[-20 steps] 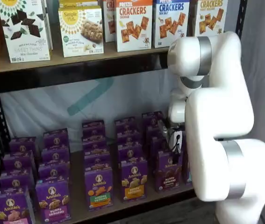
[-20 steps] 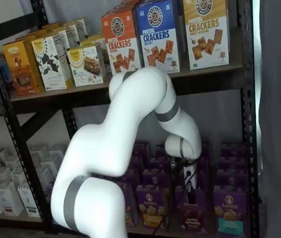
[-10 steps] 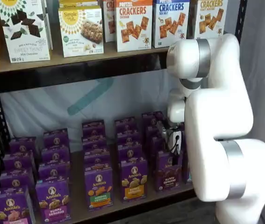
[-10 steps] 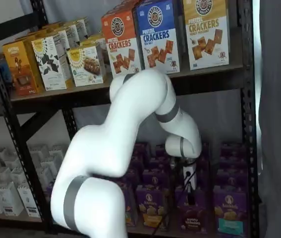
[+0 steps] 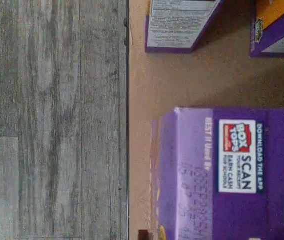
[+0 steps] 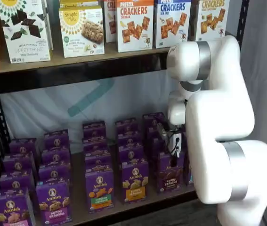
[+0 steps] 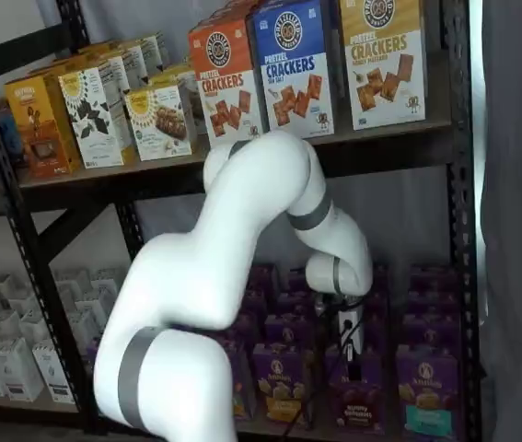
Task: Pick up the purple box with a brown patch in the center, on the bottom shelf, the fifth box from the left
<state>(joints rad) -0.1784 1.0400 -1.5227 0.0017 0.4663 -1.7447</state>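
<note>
Where the low brown board shelf meets its front edge stands the small upright purple carton with brown label band, front of its row, just below the white-bodied, black-fingered gripper. In the wrist view the carton's purple top flap shows close beneath. Gripper fingers: too small and hidden to say whether parted or closed. Carton judged light, thin card, easily dented; best taken across the broad front and back faces near the top, with modest squeeze.
</note>
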